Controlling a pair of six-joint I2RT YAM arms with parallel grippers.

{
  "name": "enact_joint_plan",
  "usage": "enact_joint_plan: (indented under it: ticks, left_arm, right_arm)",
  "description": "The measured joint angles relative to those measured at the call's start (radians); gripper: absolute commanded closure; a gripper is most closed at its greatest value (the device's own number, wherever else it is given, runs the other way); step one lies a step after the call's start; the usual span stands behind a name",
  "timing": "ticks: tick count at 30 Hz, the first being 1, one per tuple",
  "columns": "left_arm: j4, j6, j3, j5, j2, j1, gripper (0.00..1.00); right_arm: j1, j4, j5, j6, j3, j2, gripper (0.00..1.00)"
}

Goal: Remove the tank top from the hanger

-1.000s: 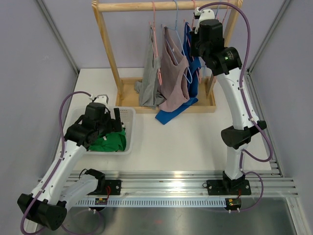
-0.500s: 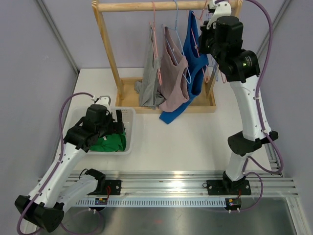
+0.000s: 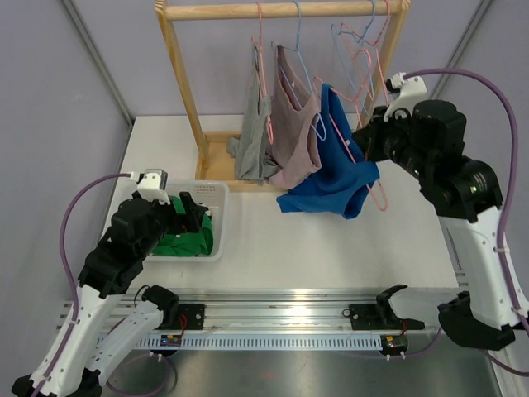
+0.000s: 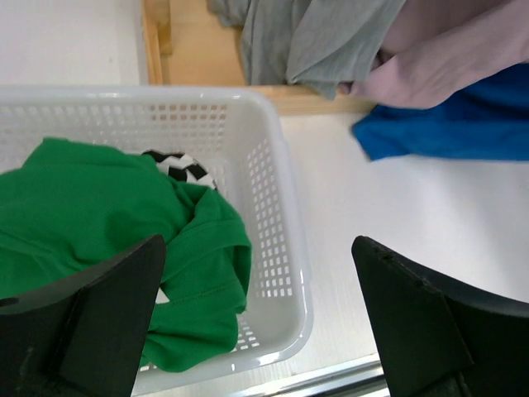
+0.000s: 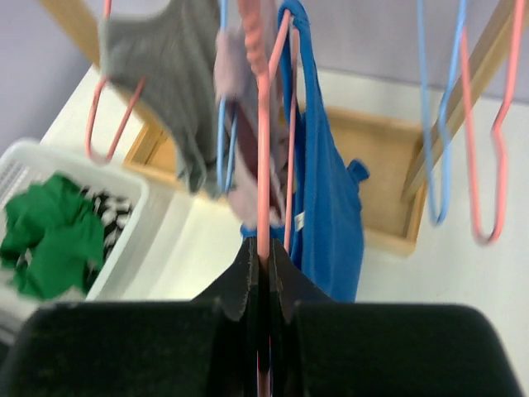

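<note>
Blue tank top hung on a pink hanger in front of the wooden rack, clear of its rail. Right claw was clamped on that hanger. Left claw stood wide above the white basket, front-left of the rack.

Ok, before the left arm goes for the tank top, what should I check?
1. Grip: right gripper shut on hanger: ok.
2. Clearance: hanger off the rack: ok, apart from it in the top view.
3. Load: tank top hanging on the hanger: ok.
4. Free arm: left gripper open: ok.
5. Position: left gripper near the tank top: not ok, it hovers over the basket.
6. Snags: tank top free of the beige top: cannot tell, they overlap in the top view.
</note>
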Motion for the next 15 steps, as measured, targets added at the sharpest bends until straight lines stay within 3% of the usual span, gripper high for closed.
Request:
enact_joint_plan:
  ticks: [6,15]
  left_arm:
    - [0.062,0.011,-0.019,0.064,-0.104,-0.005,0.01]
    - [0.119,-0.008,-0.025,0.167,-0.108,-0.006,0.01]
  right_arm:
    - [0.001,-0.030,-0.139,0.029,-0.304,-0.296,1.00]
    - [0.003,-0.111,-0.325,0.121,-0.739,-0.696,1.00]
